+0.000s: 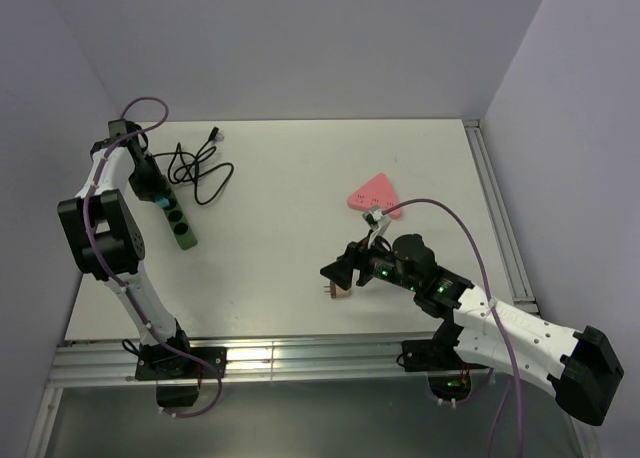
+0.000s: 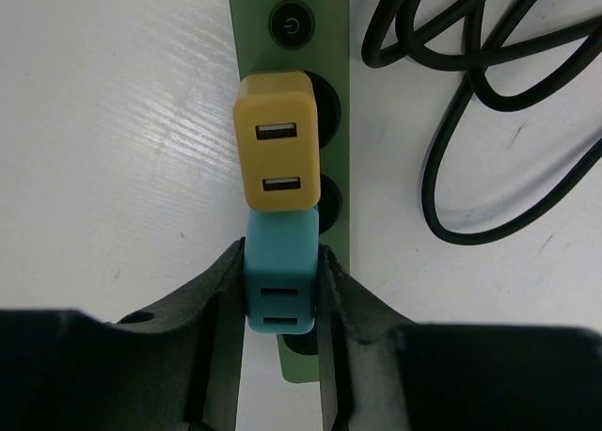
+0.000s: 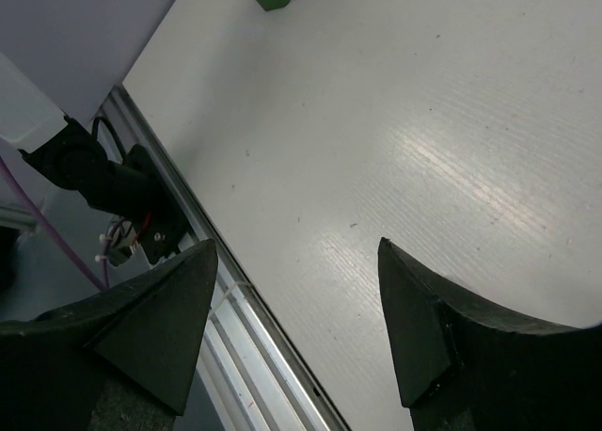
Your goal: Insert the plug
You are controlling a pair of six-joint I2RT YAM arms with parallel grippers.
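You have the left gripper pinching the blue plug over the green power strip, right against the yellow plug, while your right gripper hangs spread and empty.

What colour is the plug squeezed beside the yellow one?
The plug is light blue; the left wrist view shows it best.

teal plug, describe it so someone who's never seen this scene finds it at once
On the left of the table, find the green power strip beside a coiled black cable. Two boxy plugs line up along it, end to end. The teal plug is the one pinched in the left gripper, next to the yellow plug, which stands free.
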